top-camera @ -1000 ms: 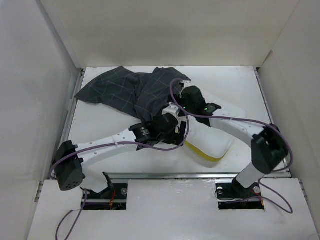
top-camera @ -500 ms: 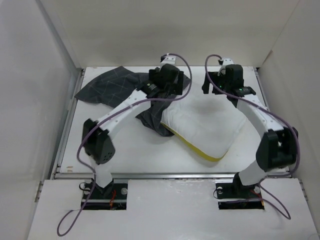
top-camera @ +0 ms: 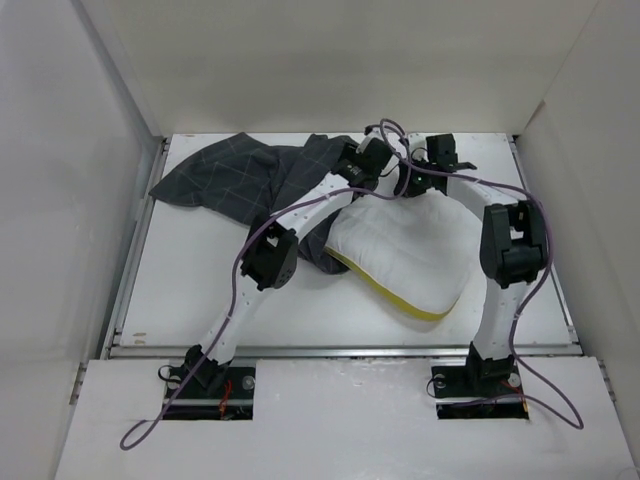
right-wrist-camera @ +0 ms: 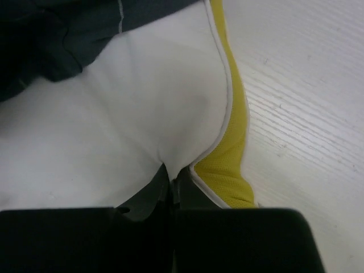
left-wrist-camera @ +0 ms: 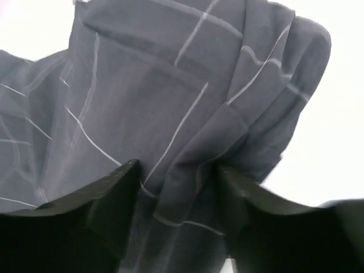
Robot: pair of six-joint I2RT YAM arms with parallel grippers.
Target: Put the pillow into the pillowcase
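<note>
The white pillow (top-camera: pixel 400 250) with its yellow seam (top-camera: pixel 395 298) lies at the middle right of the table. Its far left part lies on the dark checked pillowcase (top-camera: pixel 240 175), which spreads toward the back left. My left gripper (top-camera: pixel 362 160) is at the pillowcase's right end. In the left wrist view its jaws (left-wrist-camera: pixel 177 166) are closing around a bunched fold of the pillowcase (left-wrist-camera: pixel 170 102). My right gripper (top-camera: pixel 408 185) is at the pillow's far edge. In the right wrist view it (right-wrist-camera: pixel 172 170) is shut, pinching the pillow's white cloth (right-wrist-camera: pixel 142 102) beside the yellow seam (right-wrist-camera: pixel 230 165).
White walls close in the table on the left (top-camera: pixel 80 200), the back (top-camera: pixel 340 70) and the right (top-camera: pixel 590 180). Purple cables (top-camera: pixel 395 135) loop over both wrists. Bare tabletop (top-camera: pixel 200 280) shows at the front left.
Both arms have reached in toward the back centre. The left jaws are closing around the pillowcase fold and the right jaws have closed on the pillow's edge; both were open before.
</note>
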